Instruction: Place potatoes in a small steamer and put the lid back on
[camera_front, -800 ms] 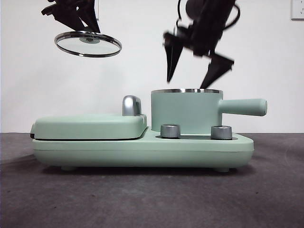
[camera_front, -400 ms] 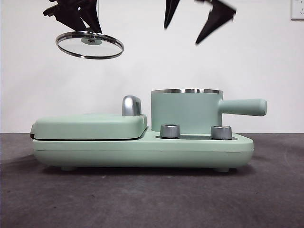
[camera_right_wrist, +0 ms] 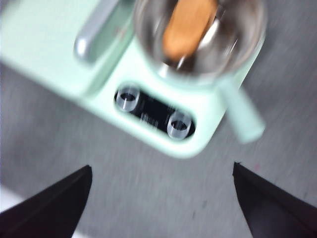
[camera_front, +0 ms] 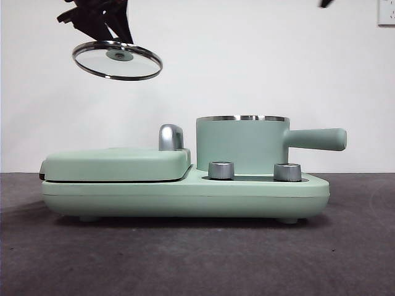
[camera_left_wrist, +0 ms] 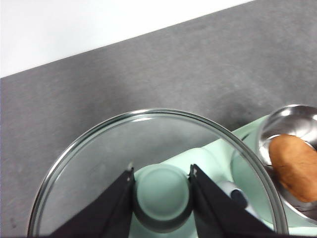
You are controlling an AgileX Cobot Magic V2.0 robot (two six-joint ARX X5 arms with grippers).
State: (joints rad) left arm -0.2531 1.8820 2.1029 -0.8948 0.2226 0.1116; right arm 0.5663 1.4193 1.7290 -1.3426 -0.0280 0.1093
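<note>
The left gripper (camera_left_wrist: 161,191) holds the glass lid (camera_front: 117,60) by its mint-green knob (camera_left_wrist: 162,196), 2 black jaws clamped on either side. The lid hangs slightly tilted, high above the flat green griddle cover (camera_front: 117,163), well apart from it. Open air separates the lid's steel rim from the small steamer (camera_front: 242,145), whose mouth is uncovered. The orange-brown potato (camera_right_wrist: 188,25) lies inside the steamer. The right gripper (camera_right_wrist: 161,198) is spread wide and empty, high above the appliance, only a black tip at the front view's top edge.
</note>
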